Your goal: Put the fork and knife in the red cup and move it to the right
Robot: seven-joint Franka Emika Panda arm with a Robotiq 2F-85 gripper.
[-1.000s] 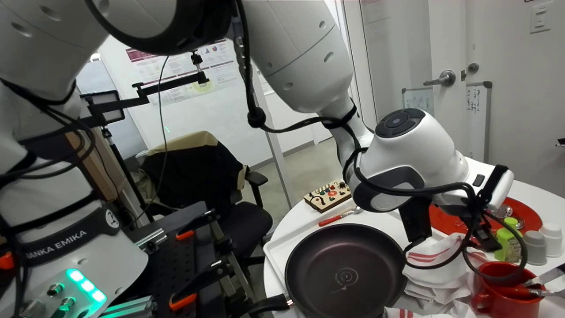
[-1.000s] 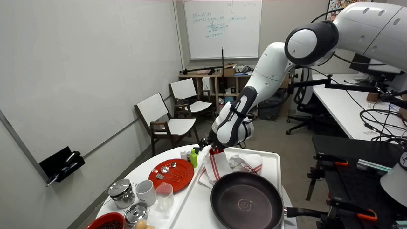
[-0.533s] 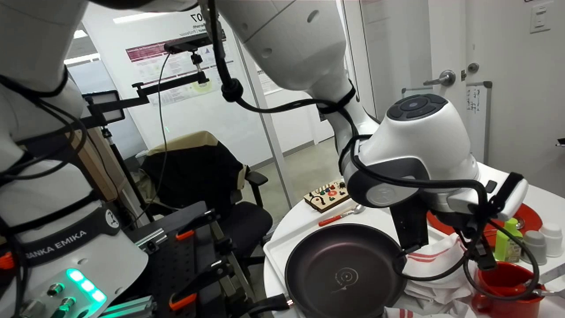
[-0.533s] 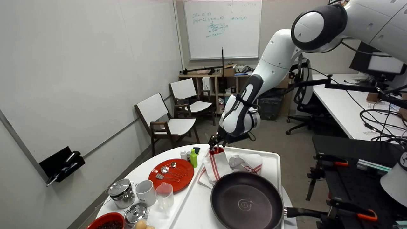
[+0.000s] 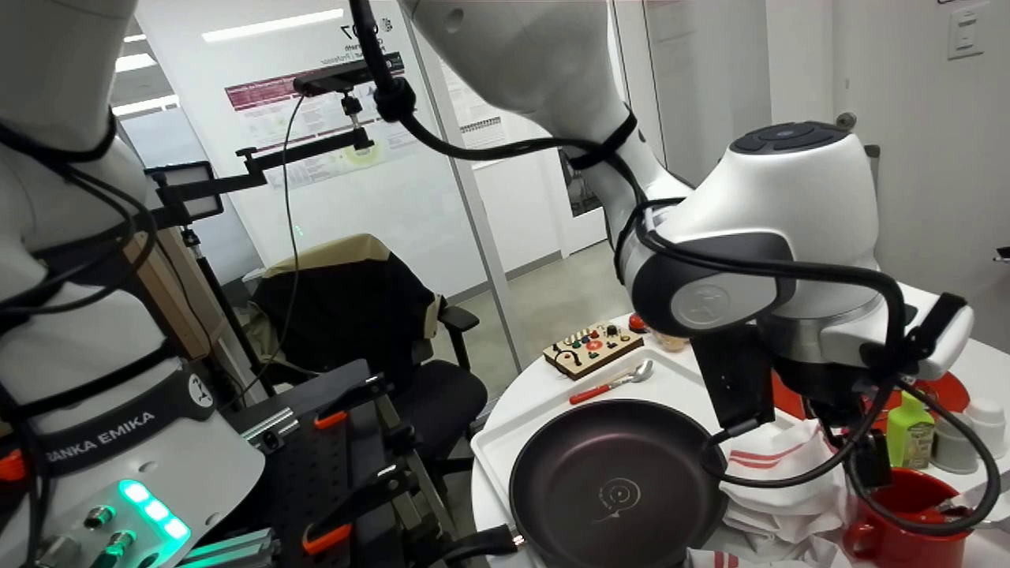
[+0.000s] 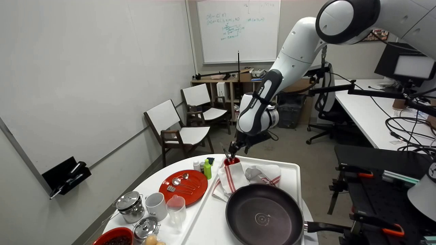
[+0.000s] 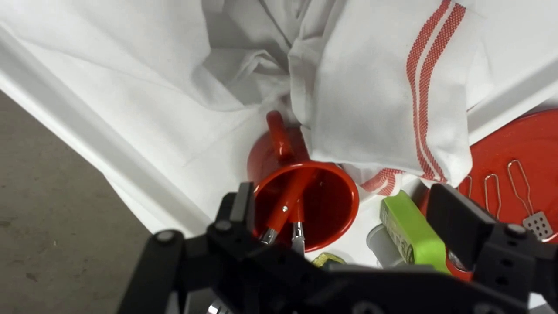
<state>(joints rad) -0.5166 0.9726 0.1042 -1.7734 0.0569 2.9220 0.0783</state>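
Observation:
The red cup (image 7: 344, 218) stands on the white tray, its handle toward the towel; it also shows in both exterior views (image 5: 907, 544) (image 6: 231, 161). Two red-handled pieces of cutlery lean in it, handles down and metal ends up. One, seemingly the knife (image 7: 298, 237), has a flat metal part; the other, seemingly the fork (image 7: 290, 203), crosses it. My gripper (image 7: 348, 213) is wide open and empty, above the cup. In the wrist view one finger (image 7: 240, 209) overlaps the cup's left rim; the other is over the green bottle. Height above the rim is unclear.
A crumpled white towel (image 7: 370, 96) touches the cup. The black pan (image 6: 264, 214) sits on the tray (image 6: 207, 221). A green bottle (image 6: 207, 169), small grey shaker (image 7: 383, 246) and red plate (image 6: 167, 190) stand beside. A red-handled spoon (image 5: 611, 386) lies on the tray's edge.
The hand has risen and turned more upright. In an exterior view the gripper has shifted right, uncovering the cutlery. The cup has stayed in place.

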